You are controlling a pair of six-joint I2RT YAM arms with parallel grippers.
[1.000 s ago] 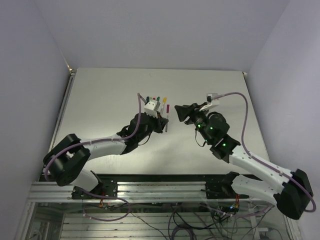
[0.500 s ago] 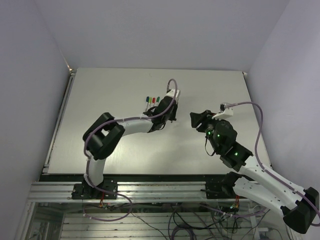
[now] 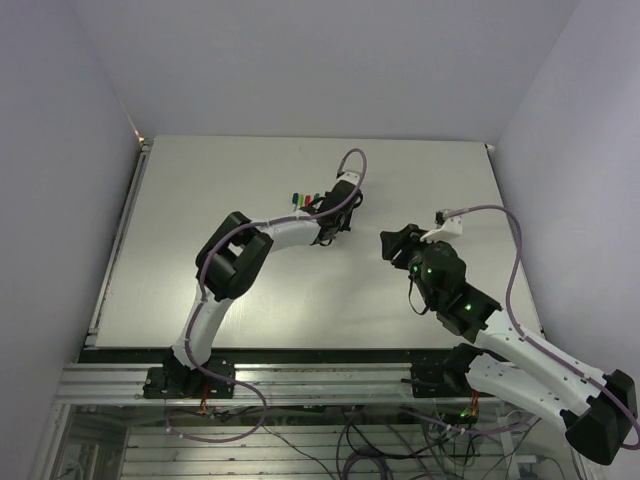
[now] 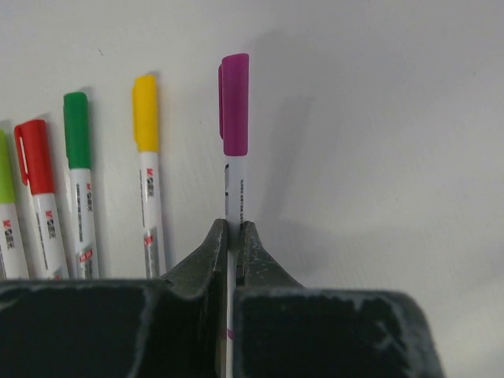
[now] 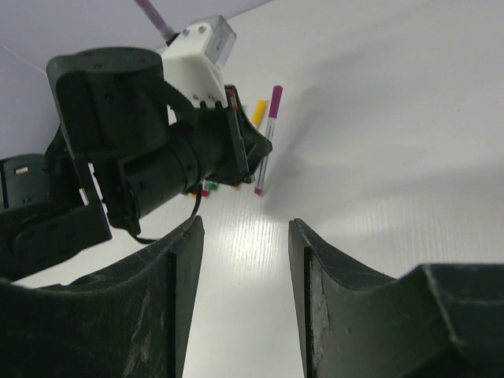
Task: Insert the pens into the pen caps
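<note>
Pale lilac walls (image 3: 300, 60) enclose a white table (image 3: 170, 200) mounted on an aluminium frame (image 3: 300, 385).

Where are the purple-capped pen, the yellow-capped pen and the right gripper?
purple-capped pen (image 4: 235, 135), left wrist view, on its cap.
yellow-capped pen (image 4: 150, 178), left wrist view, on its white barrel.
right gripper (image 5: 244, 230), right wrist view, midway between its fingertips.

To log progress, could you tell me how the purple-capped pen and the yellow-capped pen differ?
The purple-capped pen is clamped in the left gripper; the yellow-capped pen lies free on the table. Caps differ: purple versus yellow. Both have white barrels and caps on.
</note>
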